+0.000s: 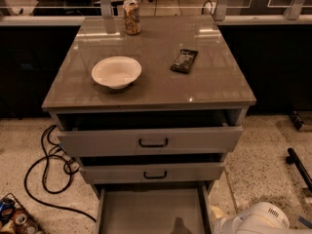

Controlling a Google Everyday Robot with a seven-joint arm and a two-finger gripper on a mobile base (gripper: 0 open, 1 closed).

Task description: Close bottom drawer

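Observation:
The bottom drawer of the grey cabinet is pulled far out. Its plain grey inside shows at the bottom of the camera view, with a small dark shadow on its floor. Its front and handle are cut off by the lower frame edge. My gripper is partly in view. A white rounded part of it shows at the bottom right, just right of the open drawer's side.
The middle drawer and top drawer each stand slightly open, with black loop handles. On the cabinet top are a white bowl, a can and a black wrapped snack bar. Black cables lie on the floor at left.

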